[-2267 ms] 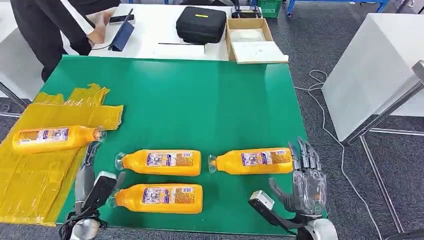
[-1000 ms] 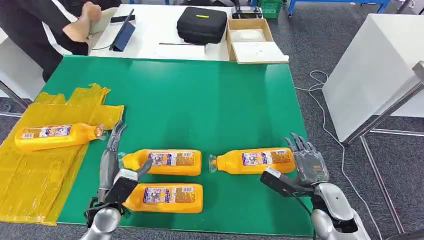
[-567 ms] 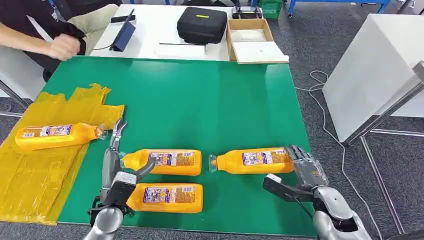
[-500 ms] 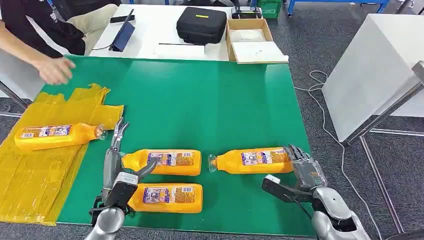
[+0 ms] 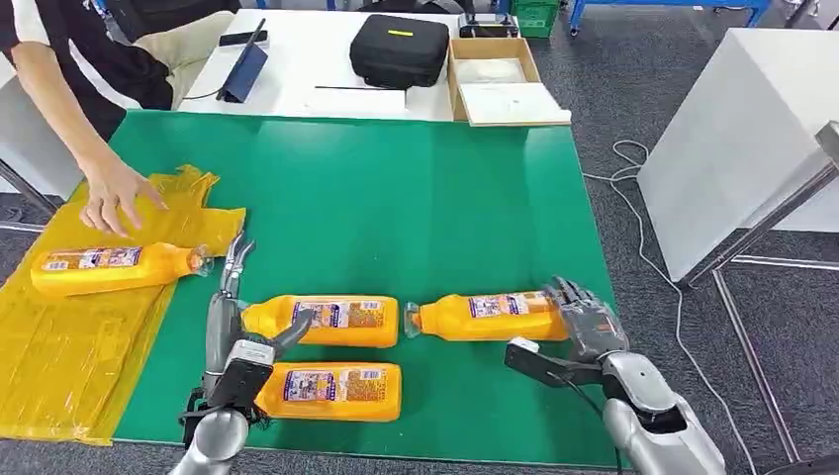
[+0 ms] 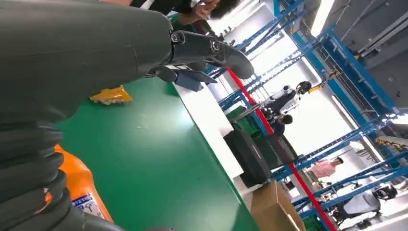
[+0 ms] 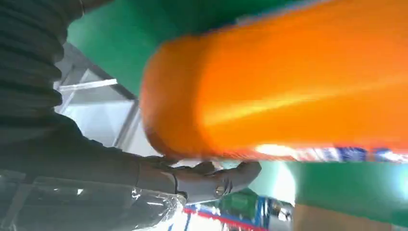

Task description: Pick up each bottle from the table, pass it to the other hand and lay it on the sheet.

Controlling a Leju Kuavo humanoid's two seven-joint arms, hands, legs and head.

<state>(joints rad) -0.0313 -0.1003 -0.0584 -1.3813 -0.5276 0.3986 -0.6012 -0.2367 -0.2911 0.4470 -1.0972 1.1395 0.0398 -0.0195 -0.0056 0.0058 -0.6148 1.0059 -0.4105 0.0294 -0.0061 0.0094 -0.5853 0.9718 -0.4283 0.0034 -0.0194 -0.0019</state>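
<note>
1. The table (image 5: 396,198) has a green top.
2. A crumpled yellow sheet (image 5: 69,346) covers its 9 o'clock edge, with one orange bottle (image 5: 109,269) lying on it.
3. Toward 6 o'clock, three more orange bottles lie on their sides on the green: one (image 5: 322,322) just above another (image 5: 331,388), and a third (image 5: 485,317) toward 4 o'clock.

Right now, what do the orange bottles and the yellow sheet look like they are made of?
Bottles, such as the one by the right hand: apparently glossy orange plastic, showing highlights, with printed labels. Yellow sheet: seemingly thin plastic film, creased and crinkled at its edges.
</note>
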